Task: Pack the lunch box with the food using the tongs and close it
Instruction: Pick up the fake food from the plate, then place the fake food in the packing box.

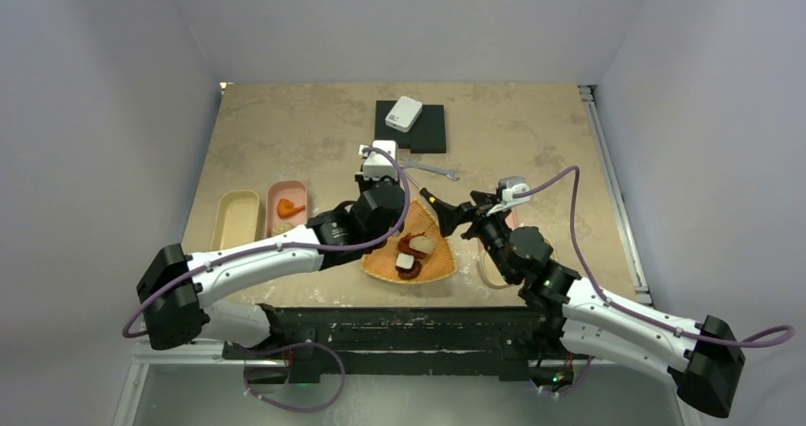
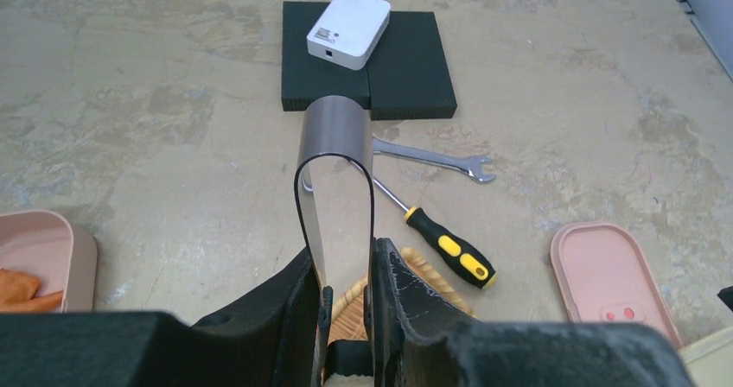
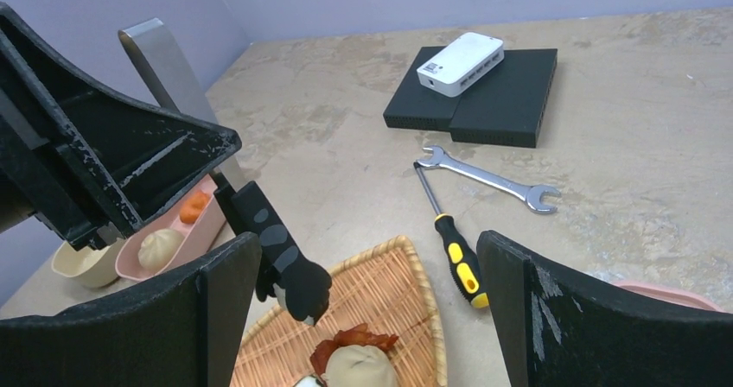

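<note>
My left gripper [image 2: 346,276] [image 1: 382,186] is shut on the tongs [image 2: 335,145], whose silver bend sticks out ahead of the fingers. The tongs' black tips [image 3: 294,279] hang well above the woven tray [image 3: 406,292]; a small white bit shows at the tips. On the tray [image 1: 439,266] lie a beige bun [image 1: 421,245], a red piece [image 3: 359,339] and a black-and-white piece [image 1: 409,267]. The pink lunch box [image 1: 287,198] holds an orange piece [image 3: 197,204] and a bun [image 3: 160,247]. My right gripper [image 3: 367,257] [image 1: 445,219] stands open, empty, over the tray's right side.
A beige box [image 1: 238,219] sits left of the pink one. A pink lid [image 2: 605,279] lies right of the tray. A yellow-and-black screwdriver [image 2: 449,249] and a silver wrench [image 2: 432,156] lie beyond the tray, with a white box [image 1: 404,114] on a black pad [image 1: 428,133] behind.
</note>
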Controlling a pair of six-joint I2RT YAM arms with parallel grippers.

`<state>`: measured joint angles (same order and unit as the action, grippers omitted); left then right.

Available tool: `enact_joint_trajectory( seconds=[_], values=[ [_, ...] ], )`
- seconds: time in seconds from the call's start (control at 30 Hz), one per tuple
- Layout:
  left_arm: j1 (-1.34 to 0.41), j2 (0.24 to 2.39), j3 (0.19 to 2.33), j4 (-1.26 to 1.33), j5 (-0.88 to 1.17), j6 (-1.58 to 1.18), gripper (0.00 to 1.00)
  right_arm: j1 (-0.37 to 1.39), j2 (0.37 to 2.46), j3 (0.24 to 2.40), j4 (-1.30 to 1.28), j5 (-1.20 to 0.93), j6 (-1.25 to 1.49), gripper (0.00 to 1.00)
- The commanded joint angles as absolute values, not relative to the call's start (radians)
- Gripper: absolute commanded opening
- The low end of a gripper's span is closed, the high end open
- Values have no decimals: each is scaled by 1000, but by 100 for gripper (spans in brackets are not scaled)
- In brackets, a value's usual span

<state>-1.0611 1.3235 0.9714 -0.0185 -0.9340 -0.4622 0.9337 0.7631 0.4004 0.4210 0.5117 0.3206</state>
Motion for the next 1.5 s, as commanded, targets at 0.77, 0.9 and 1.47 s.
enact_joint_trajectory(
  seconds=[0.77,0.9,1.47],
  values=[
    [-691,1158,1168,-350,-666,-318,3,927,715,416,404,627,296,98],
    [-563,1109,1155,-339,-686,-259,3,927,713,420,399,627,282,98],
    [-20,1079,1053,-204,-526,-176,3,927,705,442,371,641,276,98]
  ],
)
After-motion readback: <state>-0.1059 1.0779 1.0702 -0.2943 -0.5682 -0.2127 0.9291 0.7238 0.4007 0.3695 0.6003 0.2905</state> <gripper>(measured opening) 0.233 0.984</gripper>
